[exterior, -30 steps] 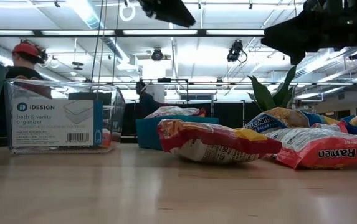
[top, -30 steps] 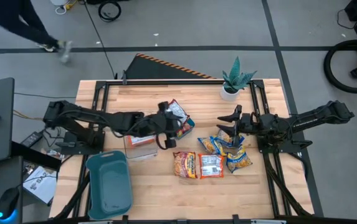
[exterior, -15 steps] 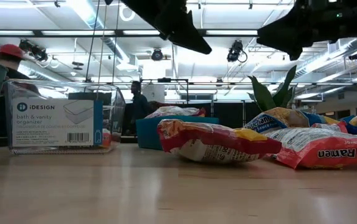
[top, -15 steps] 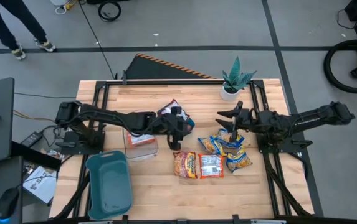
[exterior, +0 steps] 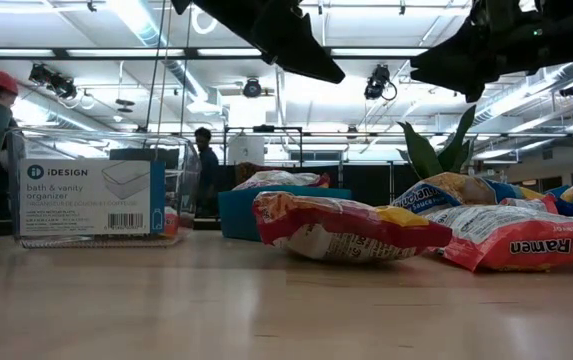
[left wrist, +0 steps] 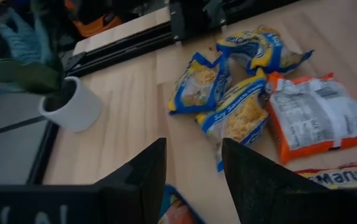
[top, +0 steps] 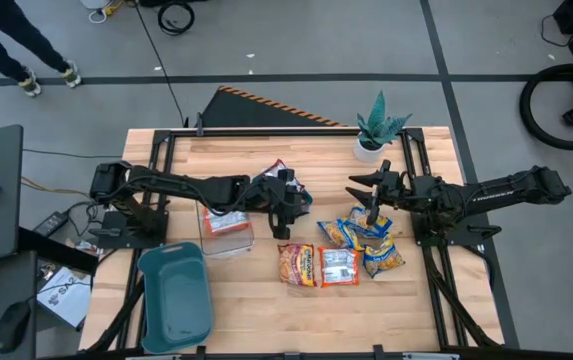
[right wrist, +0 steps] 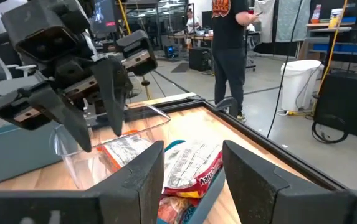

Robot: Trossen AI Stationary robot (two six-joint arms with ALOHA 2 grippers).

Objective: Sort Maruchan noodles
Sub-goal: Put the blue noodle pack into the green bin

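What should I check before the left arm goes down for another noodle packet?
1. Left gripper empty and open: ok, the left wrist view shows its fingers apart with nothing between them.
2. Left gripper over a packet: ok, it sits over the packets in the small teal tray.
3. Nearest targets in view: ok, yellow-and-blue packets and an orange packet lie flat ahead.
4. Right gripper clear of the left: ok, it hovers open near the potted plant, apart.
5. Clear organizer bin has room: ok, only one packet lies in it.
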